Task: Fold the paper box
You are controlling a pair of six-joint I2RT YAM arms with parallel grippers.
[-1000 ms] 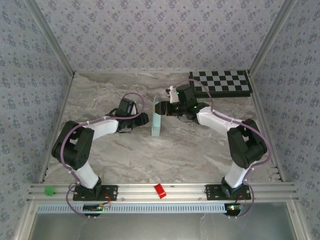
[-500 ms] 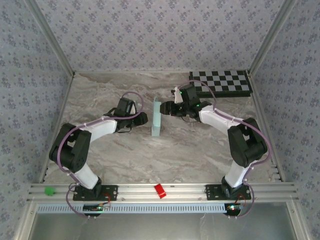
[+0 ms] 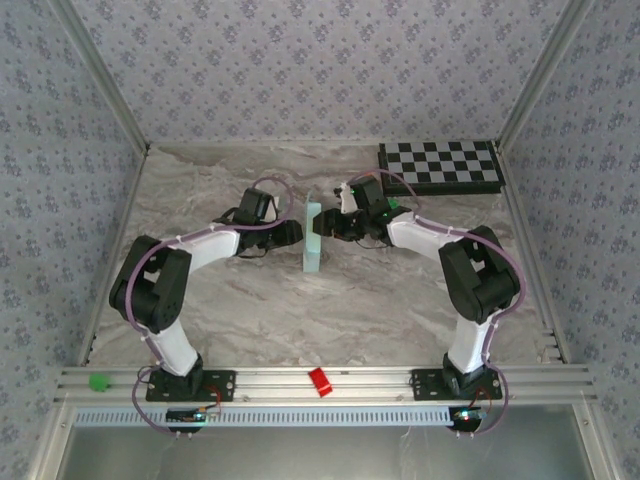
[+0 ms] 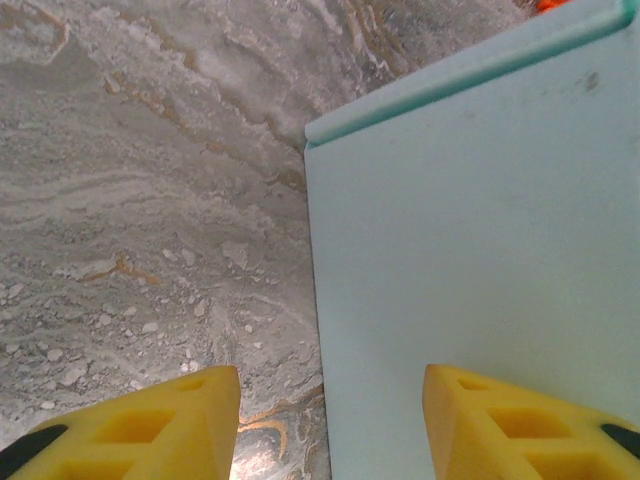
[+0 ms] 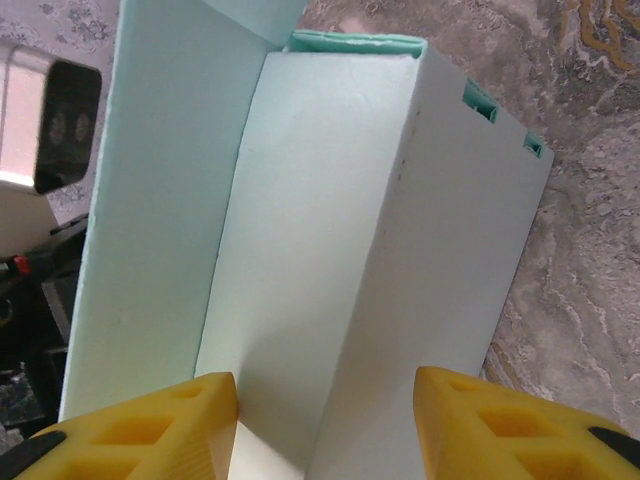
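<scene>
1. The box [image 3: 313,237] stands on edge in the middle of the bench [image 3: 400,300], a little toward the far edge. It is well apart from the checkered board [image 3: 440,166] in the far right corner.
2. My left pincer [image 3: 293,233] is just beside the box's left face and my right pincer [image 3: 330,226] just beside its right face, so I have it flanked.
3. On the left wrist camera my yellow fingers [image 4: 150,420] are spread with nothing between them. One sits in front of the flat blue wall, the other over bare bench. I can't tell whether I'm touching the card.
4. On the right wrist camera my fingers [image 5: 130,425] are spread too, and a folded corner of the box runs up between them. I'm not pinching it. A tall flap [image 5: 160,200] stands loose on one side, and small slots [image 5: 480,103] show along the far edge.
5. My read: the body is formed and I'm at the closing step, with that flap not yet folded over.
6. Next, I reckon the left side must brace the wall while the right pushes the flap across gently. Thin card buckles, and the box could tip.
</scene>
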